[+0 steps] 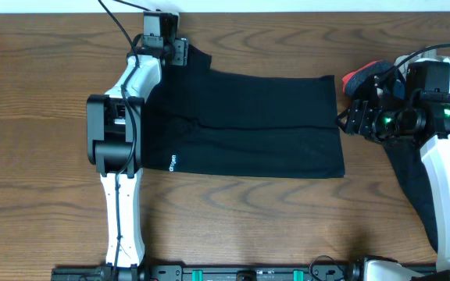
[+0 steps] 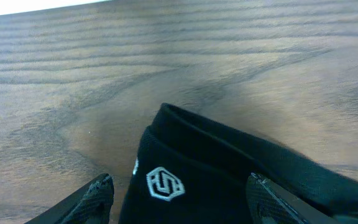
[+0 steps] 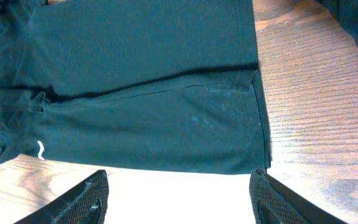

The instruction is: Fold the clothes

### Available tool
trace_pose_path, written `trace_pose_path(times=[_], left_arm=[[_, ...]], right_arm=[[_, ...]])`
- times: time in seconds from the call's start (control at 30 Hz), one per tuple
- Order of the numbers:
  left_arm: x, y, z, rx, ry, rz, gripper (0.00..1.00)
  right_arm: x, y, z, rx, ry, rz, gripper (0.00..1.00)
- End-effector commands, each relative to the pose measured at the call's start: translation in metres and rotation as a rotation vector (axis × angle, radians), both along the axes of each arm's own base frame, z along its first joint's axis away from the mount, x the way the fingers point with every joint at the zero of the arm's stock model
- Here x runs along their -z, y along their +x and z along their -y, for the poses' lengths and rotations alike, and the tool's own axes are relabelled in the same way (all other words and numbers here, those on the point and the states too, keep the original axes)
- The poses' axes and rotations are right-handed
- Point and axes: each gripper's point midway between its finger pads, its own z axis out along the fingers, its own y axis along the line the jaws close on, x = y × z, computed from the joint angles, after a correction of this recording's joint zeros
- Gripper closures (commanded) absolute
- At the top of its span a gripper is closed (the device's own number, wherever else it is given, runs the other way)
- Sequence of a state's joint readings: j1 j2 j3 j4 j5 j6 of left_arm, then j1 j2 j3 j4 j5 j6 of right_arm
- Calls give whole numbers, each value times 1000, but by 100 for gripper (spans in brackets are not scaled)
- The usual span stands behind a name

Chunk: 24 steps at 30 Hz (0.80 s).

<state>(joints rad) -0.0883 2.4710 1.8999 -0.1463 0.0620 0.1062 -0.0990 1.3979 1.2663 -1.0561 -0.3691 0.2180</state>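
Left gripper (image 2: 179,186) hanging open over a sleeve of the black T-shirt (image 1: 248,125), right gripper (image 3: 178,180) hanging open at its hem (image 3: 254,87)
Both are holding nothing. The shirt is lying flat, folded into a rectangle, in the middle of the wooden table (image 1: 37,117), its white logo (image 2: 165,183) sitting between the left fingers (image 2: 98,198). Beyond the hem, a red-edged black garment (image 1: 366,76) is lying heaped beside the right arm (image 1: 444,164)
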Motion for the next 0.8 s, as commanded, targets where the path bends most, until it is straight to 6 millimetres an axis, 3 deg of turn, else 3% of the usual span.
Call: trace_pose_path(times=[0.0,0.17,0.4,0.5,0.63,0.77], left_arm=[[-6,9,-6,-11,22,36,34],[1,7,-7,-11,23,18,43],[33,-11,-4,9,10,-94,53],[37,-17,-4,9,12,-121,70],[23,-22,-5,8,15,-133,91],[-11,-29,-6,16,24,-134,94]], right_arm=[[2,-2,-1,-12,9,-7,30],[2,-4,-1,-11,10,-17,33],[4,-8,-1,-5,14,-36,34],[4,-9,-2,-5,15,-42,34],[3,-6,-1,-4,9,-29,34],[1,9,10,17,-49,32,39]])
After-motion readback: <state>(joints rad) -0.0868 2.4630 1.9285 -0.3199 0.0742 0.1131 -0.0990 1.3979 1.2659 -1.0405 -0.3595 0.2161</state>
